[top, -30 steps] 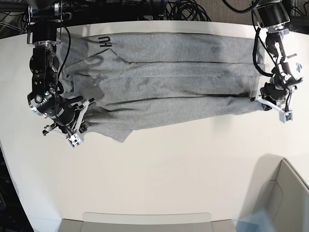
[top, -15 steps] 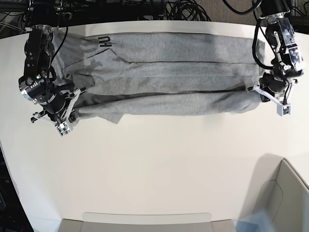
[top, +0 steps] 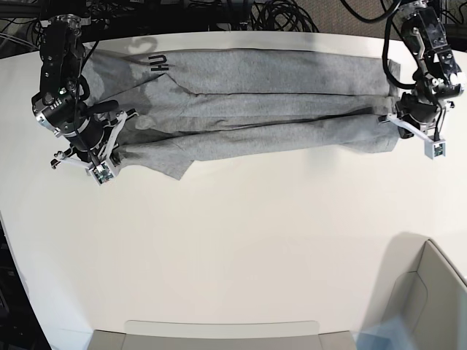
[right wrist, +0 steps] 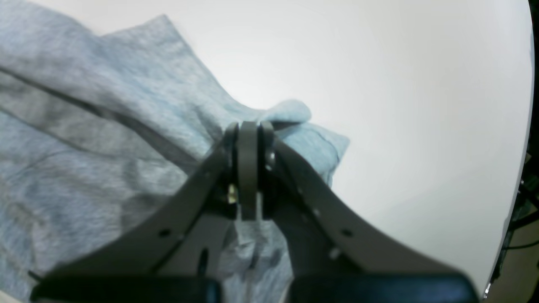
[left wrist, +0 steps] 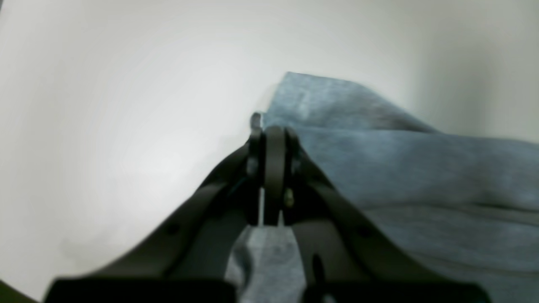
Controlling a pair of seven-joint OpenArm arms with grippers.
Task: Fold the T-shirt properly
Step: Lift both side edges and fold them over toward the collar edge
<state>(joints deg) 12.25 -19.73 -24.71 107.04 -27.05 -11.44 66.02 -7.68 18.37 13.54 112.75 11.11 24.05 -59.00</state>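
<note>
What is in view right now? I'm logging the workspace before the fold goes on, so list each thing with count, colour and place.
T-shirt: one, heather grey, stretched in a long band across the far side of the table, black lettering showing near one end.
Table: one, white, under everything.
Cables: a bundle, black, behind the far table edge.
Tray-like piece: one, pale grey, at the near edge.
Angled panel: one, light grey, in the near corner below the left arm.
Right gripper: one, black, shut on the T-shirt's edge.
Left gripper: one, black, shut on the T-shirt's other end.
</note>
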